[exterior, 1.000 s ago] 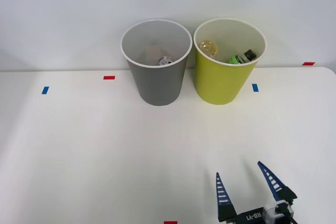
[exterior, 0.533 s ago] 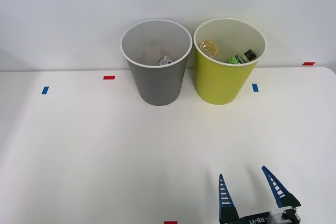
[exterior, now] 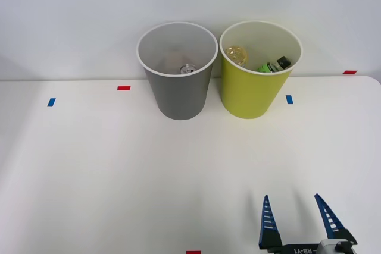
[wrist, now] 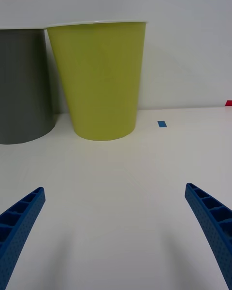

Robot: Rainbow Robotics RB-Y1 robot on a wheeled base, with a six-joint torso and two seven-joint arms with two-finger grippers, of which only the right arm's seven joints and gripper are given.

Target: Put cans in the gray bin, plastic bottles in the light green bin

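— How did the right gripper (exterior: pixel 297 206) stand?
— Spread wide, holding nothing, low over the table (exterior: pixel 89 176).
— And the rest?
— One can (exterior: pixel 188 69) lay inside the gray bin (exterior: pixel 177 90); both plastic bottles (exterior: pixel 237 55) lay in the light green bin (exterior: pixel 253 90) beside it.

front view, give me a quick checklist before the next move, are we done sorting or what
1. Can inside the gray bin: ok.
2. Clear yellowish bottle inside the light green bin: ok.
3. Green bottle with dark cap in the same bin: ok.
4. Both bins upright, side by side: ok.
5. Right tool open and holding nothing, low over the near table: ok.
6. More cans deeper in the gray bin: cannot tell.
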